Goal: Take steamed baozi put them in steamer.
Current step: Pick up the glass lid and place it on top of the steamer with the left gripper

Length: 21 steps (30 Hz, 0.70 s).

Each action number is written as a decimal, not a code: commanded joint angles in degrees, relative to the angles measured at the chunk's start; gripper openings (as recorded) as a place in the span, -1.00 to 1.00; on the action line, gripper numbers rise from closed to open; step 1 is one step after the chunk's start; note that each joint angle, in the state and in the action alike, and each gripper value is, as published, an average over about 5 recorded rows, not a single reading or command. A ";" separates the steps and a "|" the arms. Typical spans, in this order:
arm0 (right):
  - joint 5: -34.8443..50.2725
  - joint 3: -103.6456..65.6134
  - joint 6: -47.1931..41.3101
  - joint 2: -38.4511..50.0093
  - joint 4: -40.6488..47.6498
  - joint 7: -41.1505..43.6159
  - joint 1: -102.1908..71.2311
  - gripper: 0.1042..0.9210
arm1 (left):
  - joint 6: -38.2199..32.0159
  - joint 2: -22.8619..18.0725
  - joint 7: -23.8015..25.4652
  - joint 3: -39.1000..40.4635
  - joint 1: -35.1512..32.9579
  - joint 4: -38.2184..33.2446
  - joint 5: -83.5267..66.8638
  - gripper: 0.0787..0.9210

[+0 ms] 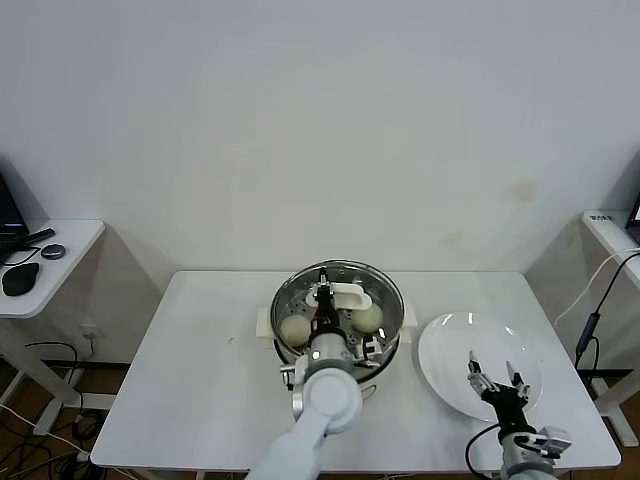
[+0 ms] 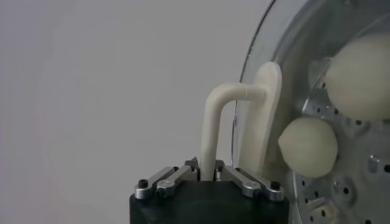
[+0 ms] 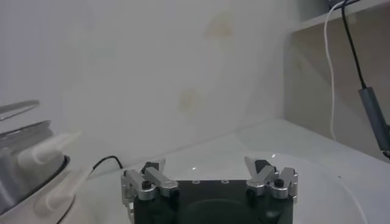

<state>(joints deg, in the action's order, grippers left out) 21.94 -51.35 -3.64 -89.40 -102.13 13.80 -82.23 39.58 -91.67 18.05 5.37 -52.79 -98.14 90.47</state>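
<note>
Left wrist view: baozi (image 2: pixel 308 147) beside end effector (image 2: pixel 208 176).

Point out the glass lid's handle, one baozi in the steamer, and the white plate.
lid handle (image 2: pixel 210 131), left wrist view, its cream curved stem.
baozi (image 2: pixel 308 147), left wrist view, its rounded front.
white plate (image 1: pixel 445 350), head view, bare left part.

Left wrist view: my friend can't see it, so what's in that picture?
The left tool is shut on the cream handle of a glass lid. Behind the glass, two pale baozi sit on the steamer tray.
</note>
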 commanded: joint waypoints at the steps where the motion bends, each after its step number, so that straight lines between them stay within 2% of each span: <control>1: 0.06 0.06 0.20 -0.11 0.26 0.04 0.05 0.76 | 0.01 -0.22 -1.01 -0.25 -0.20 2.36 1.75 -0.76; 21: -0.42 0.73 0.38 -0.39 0.45 0.06 -0.05 0.76 | 0.02 -0.12 -1.12 -0.77 -0.74 1.96 -1.87 -0.76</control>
<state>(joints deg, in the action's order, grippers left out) 21.65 -50.71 -3.37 -89.80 -101.68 13.85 -82.21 39.57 -91.81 16.73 4.77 -53.45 -96.50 89.90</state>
